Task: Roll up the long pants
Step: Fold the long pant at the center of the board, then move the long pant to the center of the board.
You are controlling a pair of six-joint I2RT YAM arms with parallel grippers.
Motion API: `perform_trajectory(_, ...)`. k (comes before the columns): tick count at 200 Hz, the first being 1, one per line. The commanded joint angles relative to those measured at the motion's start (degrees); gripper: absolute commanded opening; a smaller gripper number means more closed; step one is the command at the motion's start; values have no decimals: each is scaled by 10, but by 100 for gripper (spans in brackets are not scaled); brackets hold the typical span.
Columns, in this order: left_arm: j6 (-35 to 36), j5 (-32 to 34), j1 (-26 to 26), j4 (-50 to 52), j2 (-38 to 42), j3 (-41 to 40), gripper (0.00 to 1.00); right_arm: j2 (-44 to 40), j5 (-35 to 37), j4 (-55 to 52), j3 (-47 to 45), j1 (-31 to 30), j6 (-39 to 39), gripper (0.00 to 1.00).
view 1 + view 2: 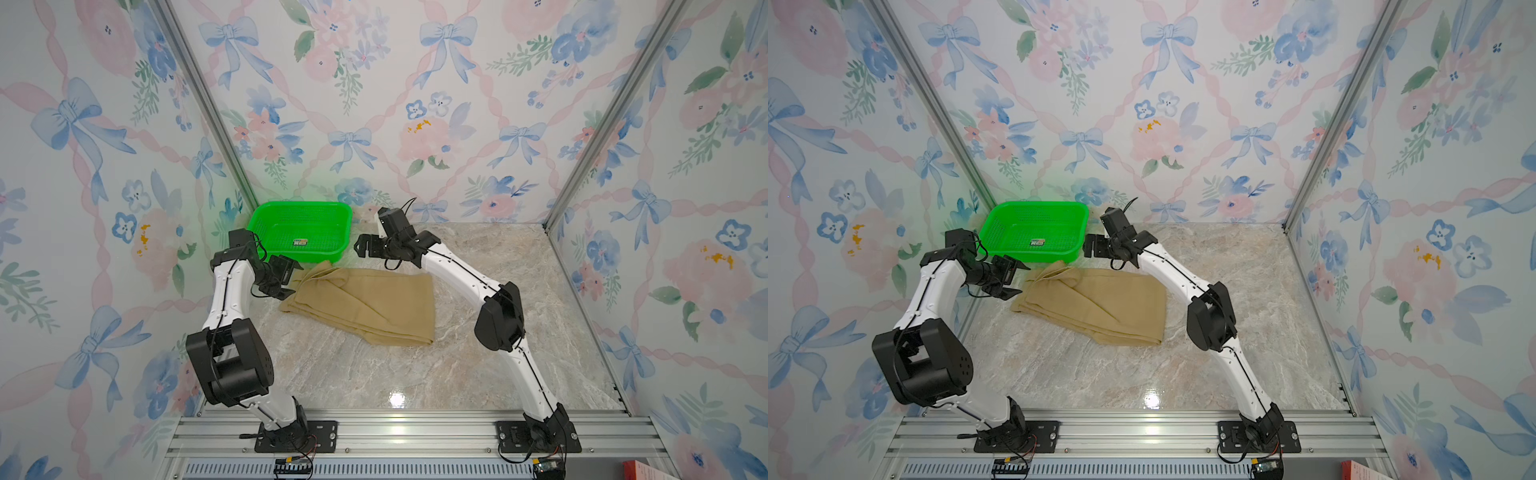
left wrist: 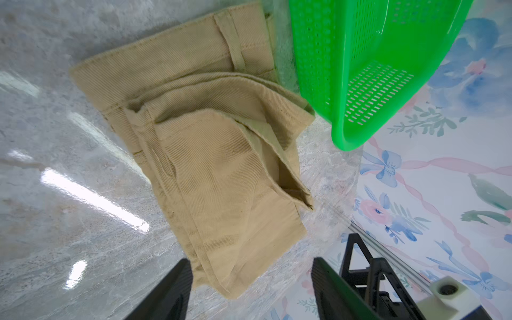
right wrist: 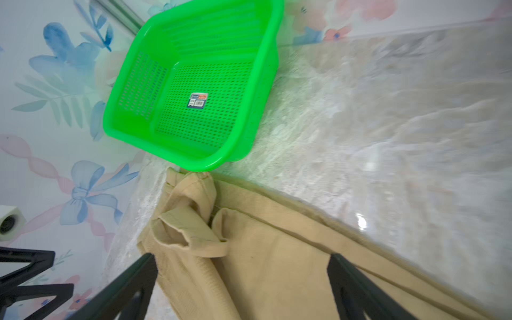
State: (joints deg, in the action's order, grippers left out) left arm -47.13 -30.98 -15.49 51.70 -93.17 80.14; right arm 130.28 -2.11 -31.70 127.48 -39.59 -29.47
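The long pants [image 1: 365, 303] [image 1: 1096, 307] lie folded in a tan stack on the marble table, left of middle. Their bunched far-left corner [image 3: 191, 221] reaches the green basket's front edge. My left gripper [image 1: 293, 281] [image 1: 1016, 280] stands open at the stack's left end, and in the left wrist view its fingers [image 2: 177, 288] straddle a fabric corner [image 2: 230, 277] without touching it. Above the far-left corner, beside the basket, my right gripper [image 1: 361, 247] [image 1: 1090, 247] hangs wide open. The cloth [image 3: 263, 263] lies below that gripper [image 3: 243, 266] in the right wrist view.
A green perforated basket [image 1: 301, 204] [image 1: 1038, 203] [image 2: 360, 55] [image 3: 273, 63] sits at the back left, holding only a label on its floor. Floral walls close in the back and both sides. An aluminium rail [image 1: 415, 432] runs along the front.
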Motion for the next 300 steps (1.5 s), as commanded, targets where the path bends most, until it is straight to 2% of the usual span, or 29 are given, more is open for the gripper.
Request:
perform_trajectory(1, 8, -21, 42, 2, -28, 11, 72, -92, 73, -44, -119, 19, 63, 100)
perform_trajectory(23, -11, -49, 77, -37, -61, 6, 72, -138, 70, -38, -232, 55, 47, 100)
perform_trajectory(52, -13, -31, 119, -31, -100, 34, 71, -171, 48, 20, -346, 101, 11, 95)
perform_trajectory(74, -27, -34, 132, -42, -115, 41, 71, -142, 38, 12, -340, 113, 14, 88)
perform_trajectory(120, -34, -32, 149, -38, -127, 58, 71, -71, 27, 7, -313, 127, 0, 84)
perform_trajectory(150, -37, -28, 152, -32, -125, 67, 71, -46, 12, 13, -301, 125, -18, 75)
perform_trajectory(167, -39, -30, 155, -32, -127, 73, 72, -38, 10, 13, -298, 126, -26, 67)
perform_trajectory(173, -39, -30, 156, -31, -130, 77, 71, -36, 6, 12, -297, 127, -27, 61)
perform_trajectory(203, -32, -39, 182, -17, -150, 114, 75, -23, -5, 14, -294, 126, -41, 17)
perform_trajectory(211, -33, -44, 192, -14, -158, 128, 76, -23, -9, 13, -296, 127, -45, 0)
perform_trajectory(225, -38, -50, 206, 6, -180, 160, 76, -30, -11, 4, -305, 132, -51, 0)
perform_trajectory(229, -38, -51, 210, 11, -187, 170, 73, -35, -12, 5, -312, 134, -52, 0)
perform_trajectory(234, -35, -51, 215, 16, -193, 183, 64, -42, -11, 8, -324, 138, -54, 0)
perform_trajectory(238, -33, -49, 220, 18, -196, 192, 46, -50, -11, 15, -337, 140, -56, 0)
perform_trajectory(251, -30, -44, 236, 23, -203, 223, 0, -81, -11, 44, -388, 154, -77, 0)
perform_trajectory(274, -55, -51, 255, 21, -217, 259, 0, -137, -6, 66, -462, 182, -84, 0)
perform_trajectory(277, -60, -56, 257, 19, -221, 263, 12, -144, -3, 63, -468, 186, -83, 0)
perform_trajectory(281, -67, -62, 260, 20, -228, 268, 34, -153, 3, 60, -477, 190, -81, 0)
perform_trajectory(285, -71, -65, 262, 27, -235, 277, 45, -163, 5, 59, -487, 193, -79, 0)
perform_trajectory(289, -68, -68, 266, 36, -245, 288, 50, -173, 7, 59, -498, 197, -79, 0)
perform_trajectory(300, -52, -65, 278, 68, -269, 327, 57, -205, 18, 57, -528, 206, -80, 0)
